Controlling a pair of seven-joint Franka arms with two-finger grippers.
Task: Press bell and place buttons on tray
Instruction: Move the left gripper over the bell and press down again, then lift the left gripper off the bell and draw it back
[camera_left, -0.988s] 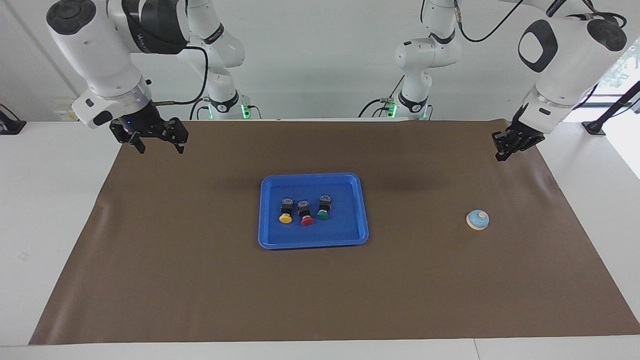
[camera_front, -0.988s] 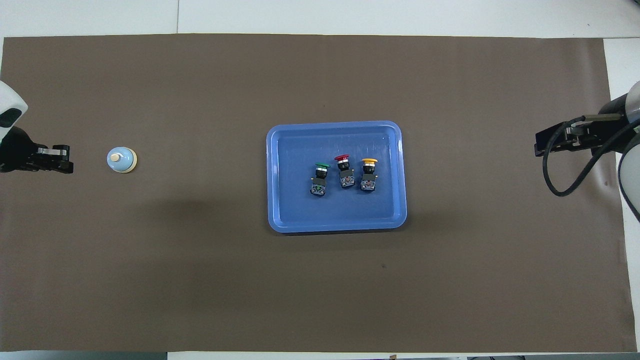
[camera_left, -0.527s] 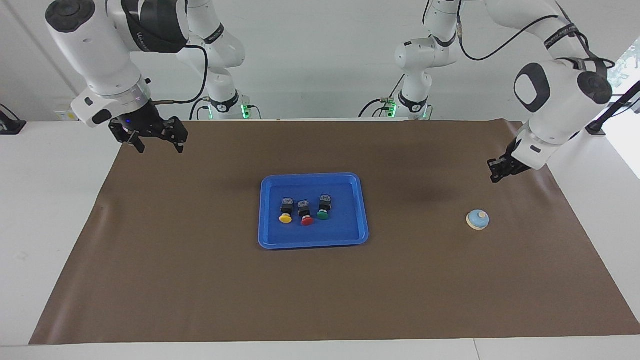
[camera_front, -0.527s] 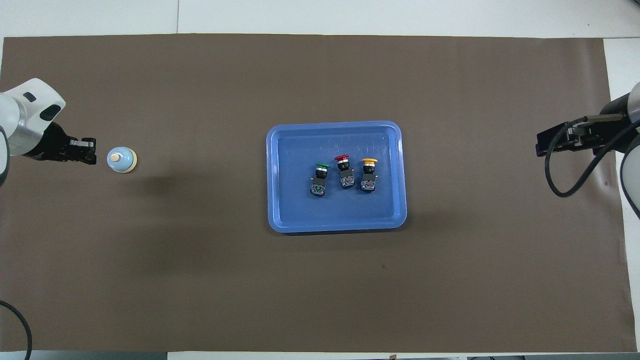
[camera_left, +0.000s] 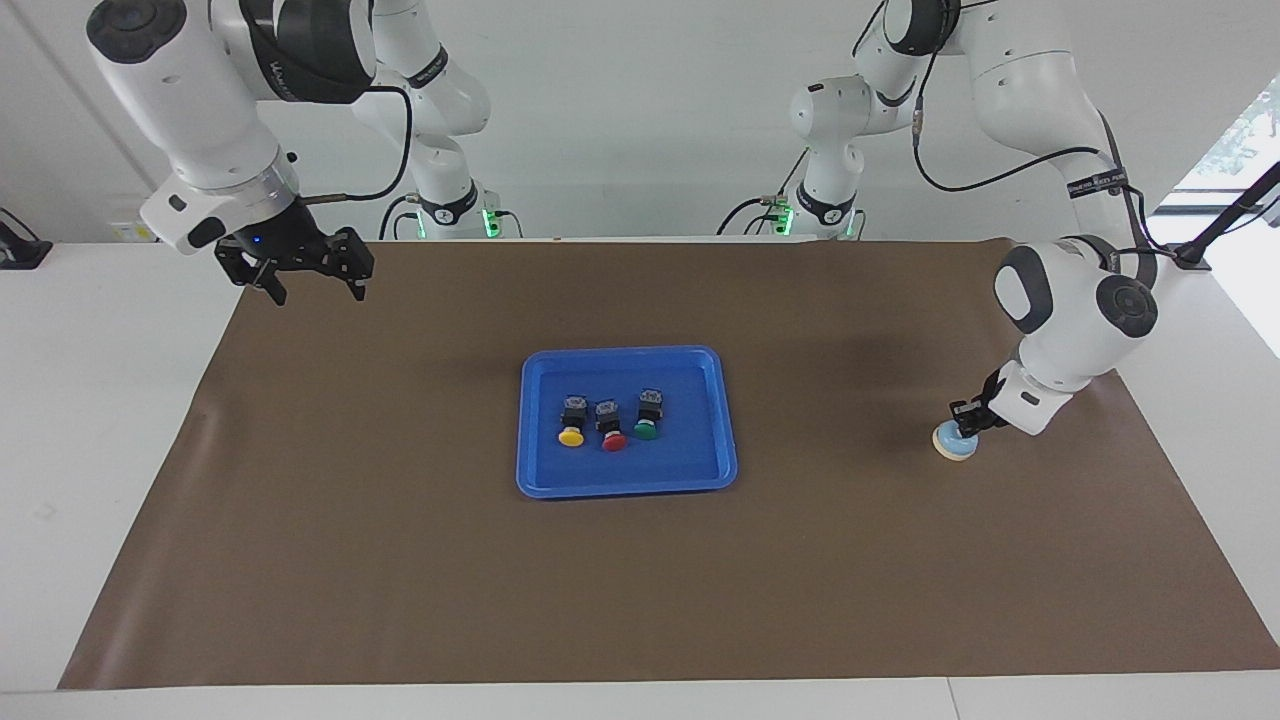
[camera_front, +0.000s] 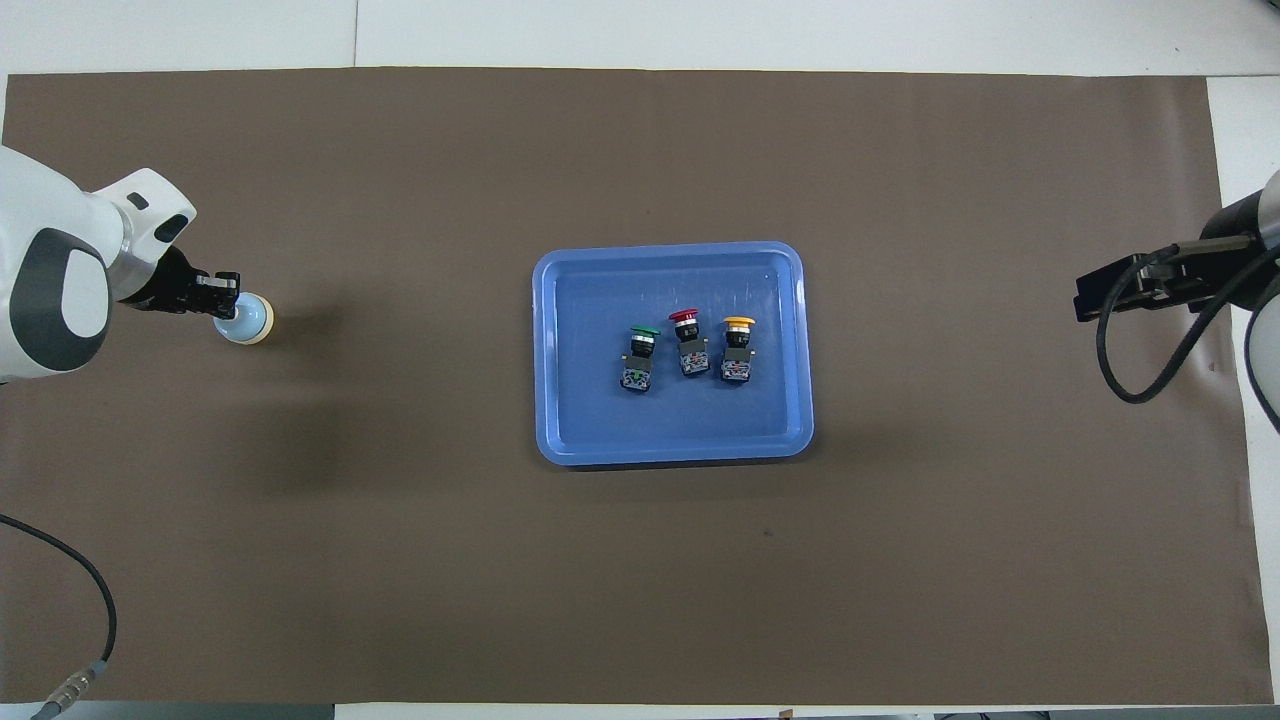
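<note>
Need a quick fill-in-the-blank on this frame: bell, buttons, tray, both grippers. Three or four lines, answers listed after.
1. All three buttons lie in the blue ____.
2. The shut left gripper is down on the ____.
3. In the row in the tray, the ____ button sits between the other two.
4. The right gripper hangs ____ over the mat's edge, holding nothing.

Missing words: tray; bell; red; open

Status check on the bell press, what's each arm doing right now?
Left gripper shut, tips down on the bell. Right gripper open, waiting over the mat's edge. Three buttons in the blue tray. Nothing in the way.
</note>
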